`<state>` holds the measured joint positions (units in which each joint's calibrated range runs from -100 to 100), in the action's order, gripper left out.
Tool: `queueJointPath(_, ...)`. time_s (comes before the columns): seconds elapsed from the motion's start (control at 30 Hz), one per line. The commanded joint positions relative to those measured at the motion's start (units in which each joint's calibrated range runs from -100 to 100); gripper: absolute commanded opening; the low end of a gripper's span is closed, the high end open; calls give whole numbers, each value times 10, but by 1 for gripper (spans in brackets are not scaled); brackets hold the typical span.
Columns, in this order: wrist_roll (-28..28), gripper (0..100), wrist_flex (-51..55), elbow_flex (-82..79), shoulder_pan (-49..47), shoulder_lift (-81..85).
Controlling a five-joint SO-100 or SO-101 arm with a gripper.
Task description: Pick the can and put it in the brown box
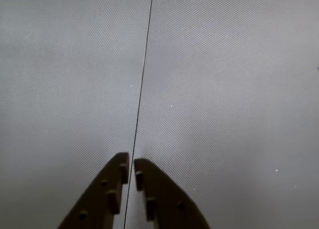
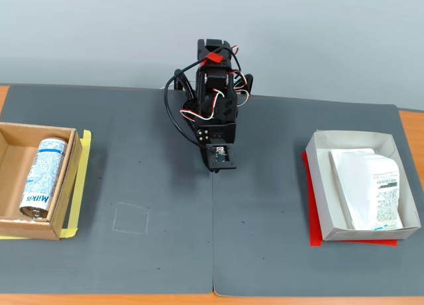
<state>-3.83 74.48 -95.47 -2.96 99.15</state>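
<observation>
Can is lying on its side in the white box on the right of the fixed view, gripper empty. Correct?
Not quite. The can lies on its side in the brown box on the left of the fixed view. The white box on the right holds a white packet. The gripper is indeed empty, as the wrist view shows.

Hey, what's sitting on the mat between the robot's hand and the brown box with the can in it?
Nothing: in the fixed view the dark mat between the hand and the brown box is bare.
</observation>
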Motion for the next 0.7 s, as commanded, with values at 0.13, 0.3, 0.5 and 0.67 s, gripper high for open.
queueJointPath(0.13, -1, 2, -2, 32, 3, 3)
queueJointPath(0.3, -1, 2, -2, 32, 3, 3)
queueJointPath(0.5, -1, 2, -2, 32, 3, 3)
queueJointPath(0.67, -1, 2, -2, 32, 3, 3)
